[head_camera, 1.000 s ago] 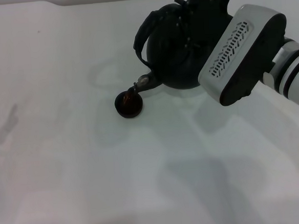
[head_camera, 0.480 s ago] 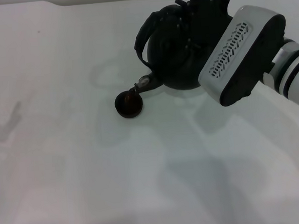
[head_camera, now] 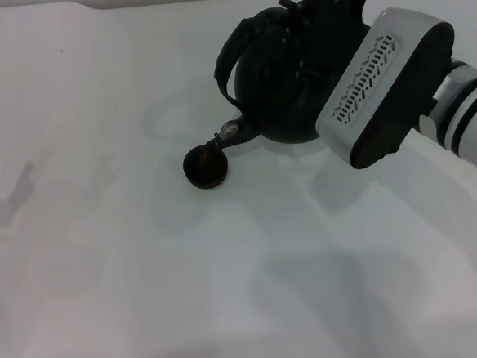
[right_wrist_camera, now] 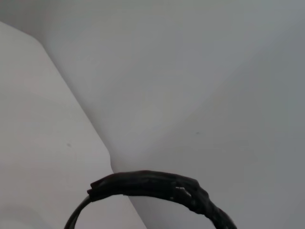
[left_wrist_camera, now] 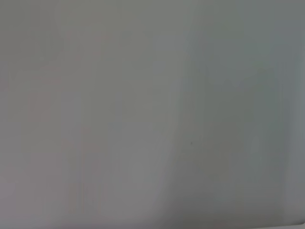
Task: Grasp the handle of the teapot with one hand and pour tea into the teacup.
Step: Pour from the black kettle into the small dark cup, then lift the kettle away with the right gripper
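The matte-black teapot (head_camera: 272, 91) is tilted toward my left in the head view, and its spout (head_camera: 230, 133) hangs right over the tiny dark teacup (head_camera: 206, 166). The teacup stands on the white table. The arched black handle (head_camera: 227, 55) curves around the pot's left side and also shows in the right wrist view (right_wrist_camera: 157, 185). My right gripper (head_camera: 319, 22) reaches in from the right, shut on the handle, and holds the pot tilted. Its fingertips are at the handle. My left gripper is out of view, and the left wrist view shows only bare white surface.
The white table (head_camera: 147, 275) spreads in front and to the left of the cup. Its far edge (head_camera: 128, 2) runs along the back. My right arm's white wrist housing (head_camera: 383, 83) covers the table's right rear part.
The teapot and right gripper have barely shifted, and the spout stays over the teacup. A faint shadow at the table's left has shifted.
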`<state>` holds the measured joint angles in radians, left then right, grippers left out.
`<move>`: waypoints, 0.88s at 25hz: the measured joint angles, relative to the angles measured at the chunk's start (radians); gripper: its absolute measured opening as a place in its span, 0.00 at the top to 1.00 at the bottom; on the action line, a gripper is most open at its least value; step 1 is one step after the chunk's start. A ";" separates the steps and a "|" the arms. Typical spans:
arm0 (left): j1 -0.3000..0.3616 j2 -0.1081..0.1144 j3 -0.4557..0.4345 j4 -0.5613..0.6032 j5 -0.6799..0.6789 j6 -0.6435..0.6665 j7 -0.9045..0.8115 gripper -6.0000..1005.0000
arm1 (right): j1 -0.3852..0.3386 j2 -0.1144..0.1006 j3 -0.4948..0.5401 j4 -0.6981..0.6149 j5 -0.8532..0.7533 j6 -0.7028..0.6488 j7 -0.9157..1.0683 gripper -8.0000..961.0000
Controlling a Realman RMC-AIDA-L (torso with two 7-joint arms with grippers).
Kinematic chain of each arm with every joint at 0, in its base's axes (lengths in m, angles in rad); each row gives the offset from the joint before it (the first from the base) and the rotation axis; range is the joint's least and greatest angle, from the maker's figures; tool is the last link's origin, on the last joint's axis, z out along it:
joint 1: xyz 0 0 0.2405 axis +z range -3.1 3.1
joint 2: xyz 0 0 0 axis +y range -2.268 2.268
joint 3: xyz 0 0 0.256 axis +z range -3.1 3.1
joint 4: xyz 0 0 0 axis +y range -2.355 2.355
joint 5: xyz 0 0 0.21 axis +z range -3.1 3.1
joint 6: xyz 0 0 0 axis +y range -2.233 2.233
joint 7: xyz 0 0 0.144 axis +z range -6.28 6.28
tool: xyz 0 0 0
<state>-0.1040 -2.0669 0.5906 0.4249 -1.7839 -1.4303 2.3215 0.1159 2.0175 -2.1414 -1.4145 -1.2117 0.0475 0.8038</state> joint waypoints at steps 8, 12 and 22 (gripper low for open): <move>-0.002 0.001 0.000 0.000 0.000 0.003 0.001 0.14 | 0.004 0.000 0.002 0.007 0.000 0.000 0.000 0.87; -0.003 0.001 0.000 0.000 0.000 0.003 0.001 0.14 | 0.007 0.000 0.002 0.009 0.000 0.000 0.000 0.87; -0.003 0.001 0.000 0.000 0.000 0.003 0.001 0.14 | 0.005 0.000 0.020 0.015 0.008 -0.004 0.017 0.87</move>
<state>-0.1074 -2.0662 0.5905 0.4249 -1.7840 -1.4277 2.3225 0.1208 2.0177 -2.1213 -1.3998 -1.2034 0.0438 0.8207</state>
